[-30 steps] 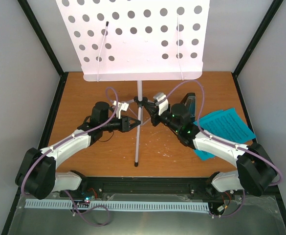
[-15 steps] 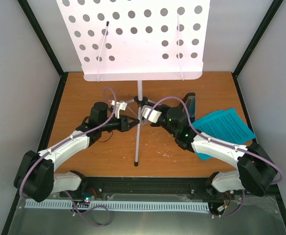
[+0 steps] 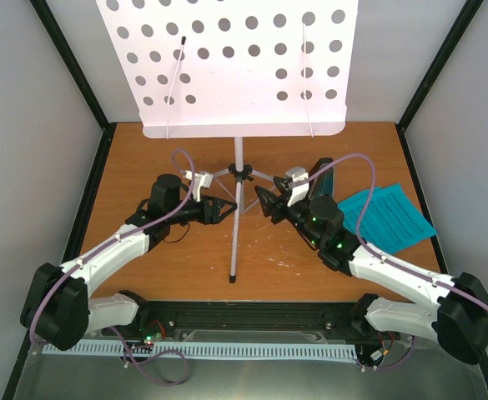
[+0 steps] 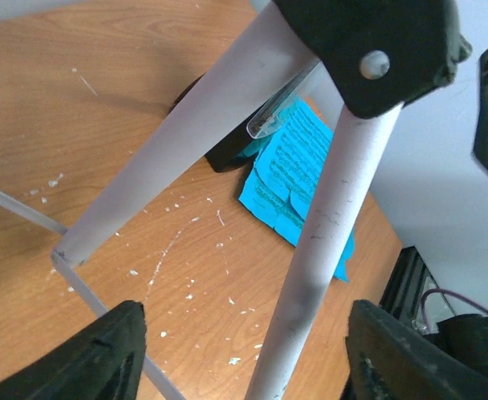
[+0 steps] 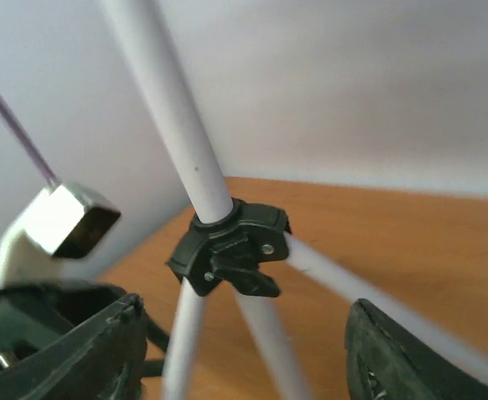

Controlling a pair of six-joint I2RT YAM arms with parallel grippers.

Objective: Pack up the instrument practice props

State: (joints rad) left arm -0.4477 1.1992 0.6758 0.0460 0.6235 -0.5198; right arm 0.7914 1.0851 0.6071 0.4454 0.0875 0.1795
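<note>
Both apart: left end effector [image 3: 228, 207], right end effector [image 3: 262, 202], flanking music stand [image 3: 235, 67] legs.

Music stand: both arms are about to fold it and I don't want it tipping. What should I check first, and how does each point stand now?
1. Left gripper open: ok; a stand leg runs between its jaws, with a gap on either side.
2. Right gripper open: ok; it faces the black hub.
3. Music stand upright on its legs: ok.
4. Cyan pages off the stand: ok; they lie on the table, right of it.
5. Metronome clear of the right arm: cannot tell; the arm partly hides it.
</note>
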